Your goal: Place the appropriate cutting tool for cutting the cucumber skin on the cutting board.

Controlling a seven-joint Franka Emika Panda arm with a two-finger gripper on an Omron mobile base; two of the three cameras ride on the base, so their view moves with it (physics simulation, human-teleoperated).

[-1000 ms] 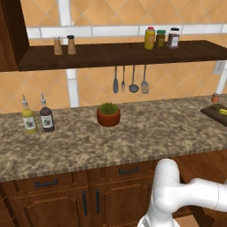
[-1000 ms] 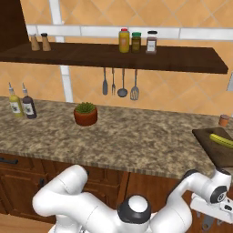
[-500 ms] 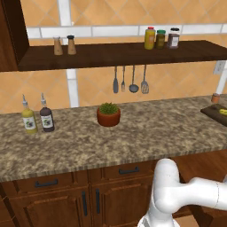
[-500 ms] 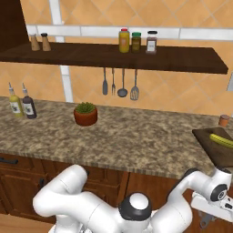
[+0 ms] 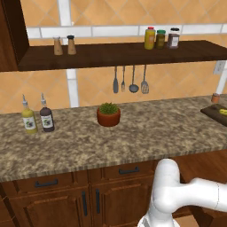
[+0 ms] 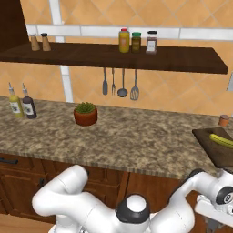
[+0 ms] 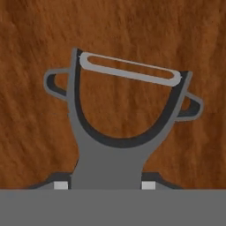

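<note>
- The jaws clamp the peeler point(image 7: 115, 128) by its handle, over brown wood.
- The gripper has moved slightly right lately; the cutting board point(image 6: 215, 146) remains well apart, with a cucumber point(image 6: 222, 140).

Wood, stone and matt grey metal
We are seeing a matt grey peeler point(image 7: 119, 132) against grainy brown wood, a speckled granite counter point(image 5: 133, 137), a dark wooden cutting board point(image 6: 214, 148) and glossy orange wall tiles point(image 6: 182, 13)
</note>
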